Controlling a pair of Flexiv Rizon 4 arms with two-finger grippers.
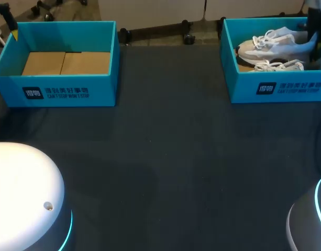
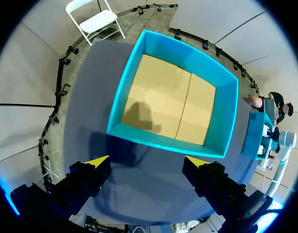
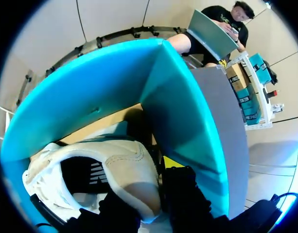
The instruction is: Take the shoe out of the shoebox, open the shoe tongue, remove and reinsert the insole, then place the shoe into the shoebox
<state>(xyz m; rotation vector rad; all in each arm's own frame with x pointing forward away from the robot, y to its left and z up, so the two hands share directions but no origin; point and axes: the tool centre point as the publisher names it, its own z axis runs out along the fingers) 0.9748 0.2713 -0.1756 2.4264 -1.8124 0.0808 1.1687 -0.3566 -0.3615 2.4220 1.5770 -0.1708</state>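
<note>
Two white lace-up shoes lie in the blue shoebox [image 1: 275, 89] at the far right, one [image 1: 275, 46] behind the other [image 1: 278, 66]. My right gripper [image 1: 315, 37] reaches into that box at the heel end of the rear shoe. In the right wrist view it [image 3: 149, 187] is shut on the heel wall of the white shoe [image 3: 114, 162], one finger inside the shoe's opening and one outside by the box's corner wall [image 3: 183, 121]. My left gripper [image 2: 148, 161] hangs open above the near side of the empty blue box [image 2: 173, 143], holding nothing.
The empty blue box [image 1: 55, 86] with a brown cardboard floor stands at the far left, with my left gripper [image 1: 8, 23] above its near side. My arms' bases sit at the near left [image 1: 24, 198] and near right [image 1: 309, 219]. The dark table [image 1: 165, 157] stretches between them.
</note>
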